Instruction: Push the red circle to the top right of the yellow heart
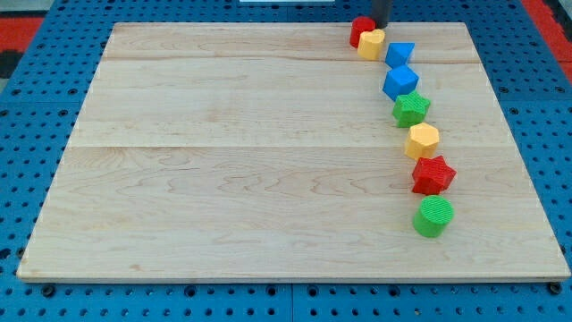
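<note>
Red circle [361, 29] sits at the desk's [250, 179] top edge, right of centre, touching the yellow heart [373, 43] on the heart's upper left. No hand is fitted; the arm ends in a rod, so no spread or pinch applies. My tip [381, 25] stands at the top edge, just right of the circle and just above the heart, where the rod meets both.

To do this step well, push the circle only, along the top edge toward the view's left, on an arc that leads away from the heart without dragging it. Room is scarce: the desk edge lies close above.

Below the heart, a chain runs down the right side: blue triangle [399, 53], blue cube [400, 81], green star [411, 108], yellow hexagon [422, 140], red star [433, 174], green cylinder [433, 216]. The heart lies nearest the target spot and could be nudged.
</note>
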`<action>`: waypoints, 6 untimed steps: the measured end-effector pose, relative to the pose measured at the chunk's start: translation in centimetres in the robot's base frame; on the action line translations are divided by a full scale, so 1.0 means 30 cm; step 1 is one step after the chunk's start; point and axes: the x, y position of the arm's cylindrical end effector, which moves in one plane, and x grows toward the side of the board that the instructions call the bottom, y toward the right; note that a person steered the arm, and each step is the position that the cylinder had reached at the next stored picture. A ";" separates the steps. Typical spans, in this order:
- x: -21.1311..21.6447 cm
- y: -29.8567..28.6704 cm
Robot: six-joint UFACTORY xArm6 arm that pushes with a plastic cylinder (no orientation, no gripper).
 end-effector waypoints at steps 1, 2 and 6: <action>0.001 -0.136; 0.002 -0.328; 0.248 -0.345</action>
